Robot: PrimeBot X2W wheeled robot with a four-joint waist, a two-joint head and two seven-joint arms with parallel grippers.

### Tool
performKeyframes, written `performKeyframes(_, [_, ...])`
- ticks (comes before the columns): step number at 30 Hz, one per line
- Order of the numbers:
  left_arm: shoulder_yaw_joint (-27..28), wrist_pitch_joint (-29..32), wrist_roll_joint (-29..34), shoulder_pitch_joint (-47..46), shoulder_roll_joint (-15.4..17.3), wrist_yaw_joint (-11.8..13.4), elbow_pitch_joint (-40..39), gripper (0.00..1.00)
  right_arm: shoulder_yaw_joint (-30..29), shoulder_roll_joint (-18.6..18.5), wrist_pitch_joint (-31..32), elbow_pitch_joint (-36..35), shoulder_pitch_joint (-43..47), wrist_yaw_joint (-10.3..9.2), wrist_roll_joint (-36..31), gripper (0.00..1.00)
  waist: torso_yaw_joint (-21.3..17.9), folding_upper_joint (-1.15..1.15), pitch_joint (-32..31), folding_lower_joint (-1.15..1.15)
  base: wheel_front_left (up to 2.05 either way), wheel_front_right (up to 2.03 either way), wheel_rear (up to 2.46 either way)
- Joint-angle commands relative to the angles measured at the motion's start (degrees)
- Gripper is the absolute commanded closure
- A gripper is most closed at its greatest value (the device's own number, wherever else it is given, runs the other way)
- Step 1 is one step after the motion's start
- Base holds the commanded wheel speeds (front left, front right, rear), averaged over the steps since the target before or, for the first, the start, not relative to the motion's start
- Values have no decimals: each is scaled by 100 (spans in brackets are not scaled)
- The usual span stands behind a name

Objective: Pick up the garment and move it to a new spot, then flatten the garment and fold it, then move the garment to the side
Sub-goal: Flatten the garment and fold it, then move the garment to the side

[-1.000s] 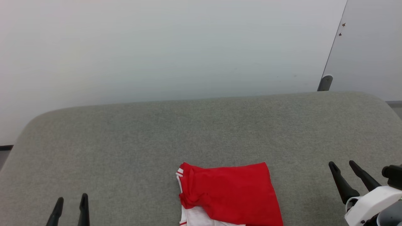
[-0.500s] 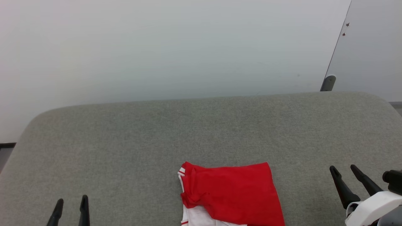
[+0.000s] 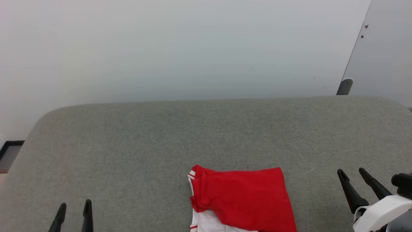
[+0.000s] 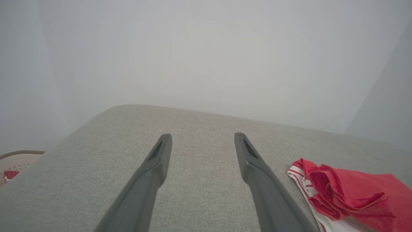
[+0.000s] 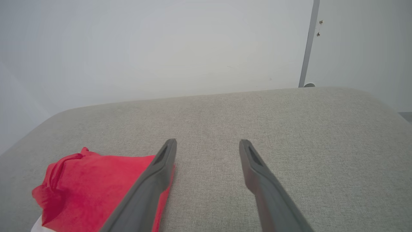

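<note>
The whole robot has turned slightly left, while the folded garment (image 3: 244, 199) lies at the surface's (image 3: 161, 145) near edge between two empty, wide-open hands, near the right hand (image 3: 350, 170), well apart from the left hand (image 3: 74, 203), so the right arm is closer.

Our left gripper (image 3: 74, 206) sits low on our left, its two dark fingers parted, pointing forward, holding nothing. Our right gripper (image 3: 351, 174) sits low on our right, fingers likewise spread and empty, tilted toward our left. Behind it we see our pale right wrist (image 3: 381, 207); the dark knob (image 3: 402, 181) beside it is perhaps its joint.
</note>
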Motion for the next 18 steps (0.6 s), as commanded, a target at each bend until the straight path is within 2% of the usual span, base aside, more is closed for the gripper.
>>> performKeyframes(1, [-2,2,32,-32,17,-26,-9,0,-21,15,11,-23,67,-4,-11,0,12,0,4,0,0,0,0])
performKeyframes(9, [12,2,19,-30,29,-11,-40,0,68,83,213,-15,12,-4,67,0,139,0,36,0,0,0,0])
performKeyframes(18, [-125,61,46,-133,26,52,-134,0,341,131,819,222,-184,-4,168,0,593,0,164,0,0,0,0])
